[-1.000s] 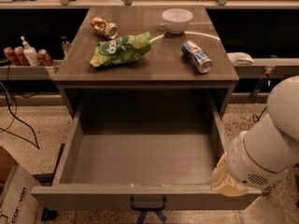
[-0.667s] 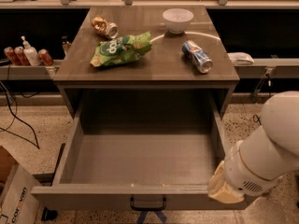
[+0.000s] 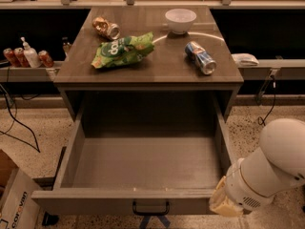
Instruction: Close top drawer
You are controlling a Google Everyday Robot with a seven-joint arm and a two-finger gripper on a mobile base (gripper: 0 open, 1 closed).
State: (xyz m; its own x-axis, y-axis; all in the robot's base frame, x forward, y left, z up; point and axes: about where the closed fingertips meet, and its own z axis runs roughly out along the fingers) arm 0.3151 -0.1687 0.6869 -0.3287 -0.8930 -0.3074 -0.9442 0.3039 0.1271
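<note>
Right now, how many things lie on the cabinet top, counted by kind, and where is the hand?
Cans: 2
Bag: 1
Bowl: 1
Total: 4
Hand: at the front right corner of the open drawer.

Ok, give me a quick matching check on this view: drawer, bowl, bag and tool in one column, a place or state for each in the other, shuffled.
1. drawer
2. bowl
3. bag
4. tool

A. at the drawer's front right corner
B. green, lying on the top
C. pulled out, open
D. white, upright near the back of the top

Pairs: 1-C, 2-D, 3-B, 4-A
</note>
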